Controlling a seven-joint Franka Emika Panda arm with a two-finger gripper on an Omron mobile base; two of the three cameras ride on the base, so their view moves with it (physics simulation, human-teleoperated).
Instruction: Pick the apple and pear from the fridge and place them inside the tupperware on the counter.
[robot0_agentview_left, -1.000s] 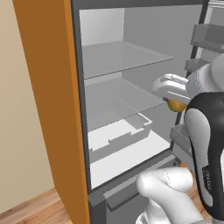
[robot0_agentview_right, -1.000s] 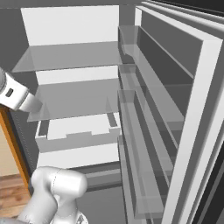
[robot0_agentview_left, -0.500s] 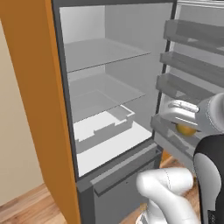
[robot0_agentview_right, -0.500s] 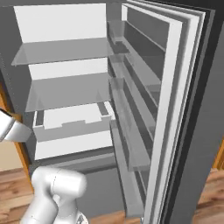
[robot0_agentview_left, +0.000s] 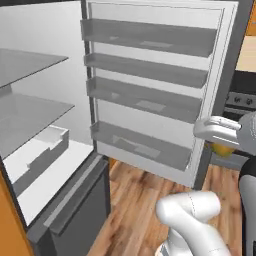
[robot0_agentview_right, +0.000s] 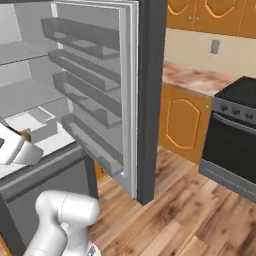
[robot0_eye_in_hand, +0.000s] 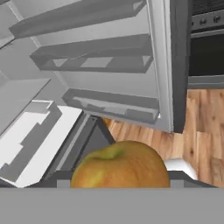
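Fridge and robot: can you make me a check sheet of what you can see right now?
Surface: red marbled counter beside the stove; wood floor below.
Job's things: pear, yellow-orange, held in the gripper; fridge door wide open, shelves bare; apple and tupperware: nothing seen.
Clutter: nothing seen.
Grippers: gripper shut on the pear, outside the fridge in front of the door bins.
Cables: nothing seen.
Surroundings: black stove, orange cabinets, wall outlet.
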